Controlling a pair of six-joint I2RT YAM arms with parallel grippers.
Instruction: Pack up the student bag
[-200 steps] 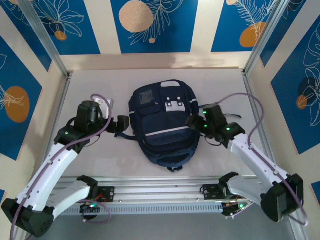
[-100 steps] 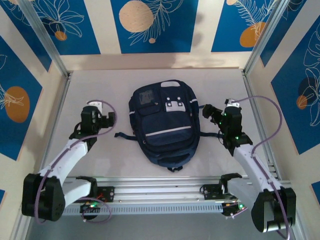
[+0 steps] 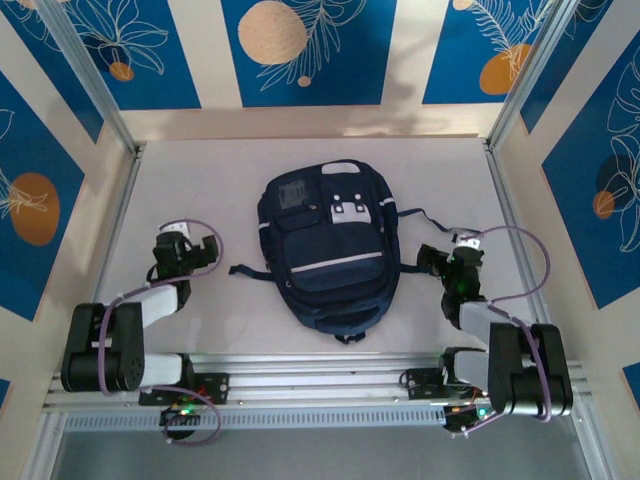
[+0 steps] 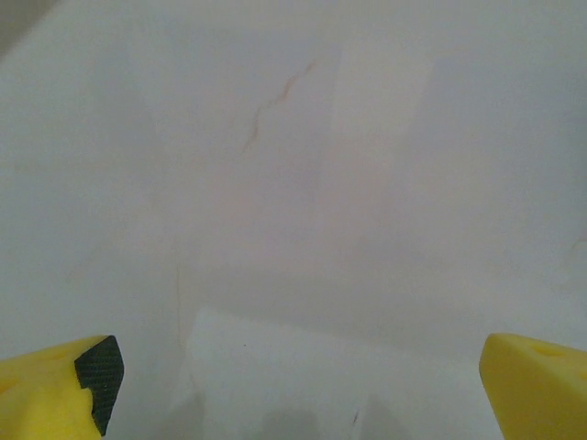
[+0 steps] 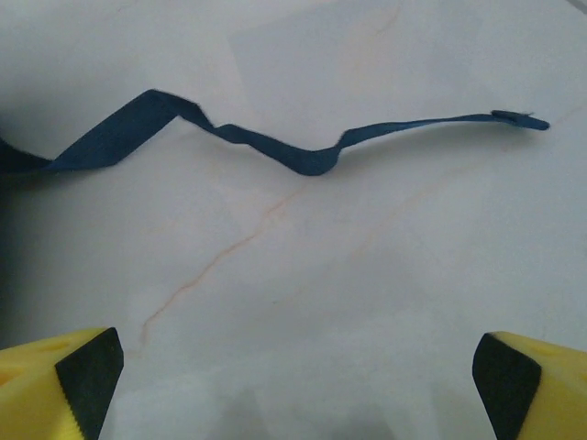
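The student bag (image 3: 328,245), a large navy backpack with pale grey stripes and patches, lies flat in the middle of the table with its front pockets facing up. A dark strap (image 3: 250,270) trails out to its left and another strap (image 5: 275,142) lies loose on its right. My left gripper (image 3: 205,250) hovers low over the table left of the bag, open, its yellow fingertips (image 4: 69,385) wide apart over bare marble. My right gripper (image 3: 432,260) sits right of the bag, open and holding nothing, fingertips (image 5: 78,380) spread above the tabletop.
The white marble table (image 3: 210,180) is walled by blue-patterned panels with metal posts (image 3: 95,90) at the corners. An aluminium rail (image 3: 320,385) carrying the arm bases runs along the near edge. Both arms are folded low beside their bases.
Both arms have pulled outward from the bag's sides and folded down. The bag has not moved.
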